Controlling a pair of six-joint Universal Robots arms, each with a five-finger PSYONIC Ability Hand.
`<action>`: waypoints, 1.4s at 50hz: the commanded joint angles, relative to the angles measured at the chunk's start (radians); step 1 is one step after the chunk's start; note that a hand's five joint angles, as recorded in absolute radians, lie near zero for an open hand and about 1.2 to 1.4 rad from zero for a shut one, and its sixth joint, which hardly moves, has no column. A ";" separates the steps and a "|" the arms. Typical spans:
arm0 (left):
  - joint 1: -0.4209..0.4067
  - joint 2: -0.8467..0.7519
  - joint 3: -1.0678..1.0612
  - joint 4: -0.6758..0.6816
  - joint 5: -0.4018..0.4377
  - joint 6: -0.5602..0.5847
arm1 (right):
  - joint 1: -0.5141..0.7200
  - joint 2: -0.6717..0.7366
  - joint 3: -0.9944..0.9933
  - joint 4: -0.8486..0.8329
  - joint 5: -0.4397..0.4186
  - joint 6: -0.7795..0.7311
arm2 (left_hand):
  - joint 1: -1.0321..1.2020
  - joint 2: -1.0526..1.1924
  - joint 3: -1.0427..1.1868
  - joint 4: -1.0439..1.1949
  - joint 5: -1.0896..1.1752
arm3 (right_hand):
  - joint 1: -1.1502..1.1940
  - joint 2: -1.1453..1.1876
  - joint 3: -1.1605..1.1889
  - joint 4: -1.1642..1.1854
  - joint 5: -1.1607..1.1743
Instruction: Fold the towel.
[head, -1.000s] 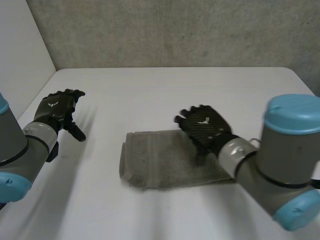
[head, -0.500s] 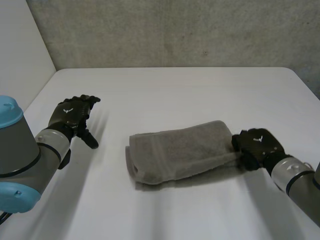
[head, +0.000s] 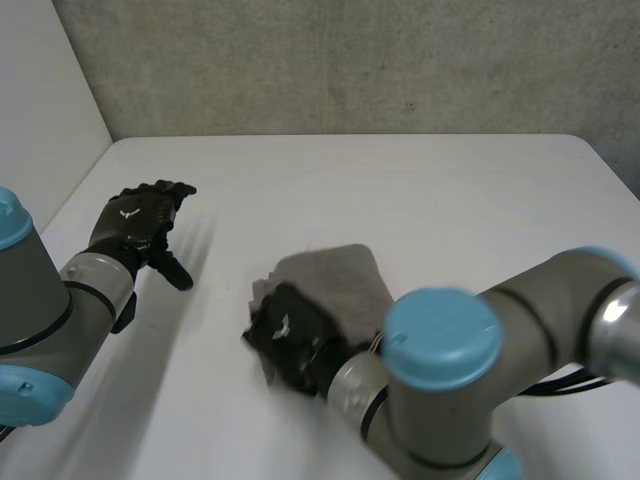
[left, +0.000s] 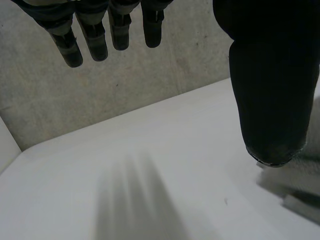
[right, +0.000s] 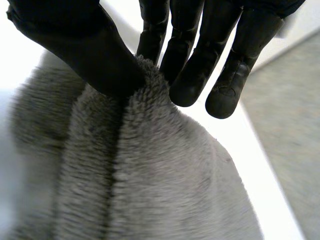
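Note:
The grey towel (head: 340, 280) lies bunched in a short heap in the middle of the white table (head: 420, 190). My right hand (head: 290, 335) is at the heap's left end, its arm reaching across the front of the cloth. In the right wrist view the thumb and the fingers of this hand (right: 190, 60) pinch a thick fold of the towel (right: 165, 190) between them. My left hand (head: 135, 215) hovers over the table's left side, well apart from the towel. Its fingers are straight and its thumb is spread, with nothing in the hand (left: 270, 90).
The right arm's big elbow with its light-blue cap (head: 440, 340) stands in front of the towel and hides its near side. A grey wall (head: 350, 60) closes the table's far edge, and a white wall (head: 40, 110) runs along the left.
The right hand closed on the towel's right end and swung across to the left end, taking the cloth along. The towel went from a long strip to a short heap. The left hand barely moved.

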 joint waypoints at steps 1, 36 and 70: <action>-0.003 0.034 -0.008 0.000 -0.001 -0.004 | 0.021 -0.037 0.018 0.013 -0.014 0.033 | -0.001 0.009 0.007 0.007 -0.029 | 0.066 0.076 0.059 0.052 0.055; -0.395 -0.370 0.466 -0.245 -0.142 -0.263 | -0.502 -0.231 0.093 0.140 -0.052 0.731 | 0.059 0.069 0.067 0.067 0.031 | -1.156 -1.146 -1.163 -1.170 -1.166; -0.360 -0.320 0.200 -0.282 -0.259 -0.256 | -0.300 0.055 -0.086 0.217 -0.059 0.602 | 0.006 0.016 0.014 0.014 -0.022 | -1.156 -1.146 -1.163 -1.170 -1.166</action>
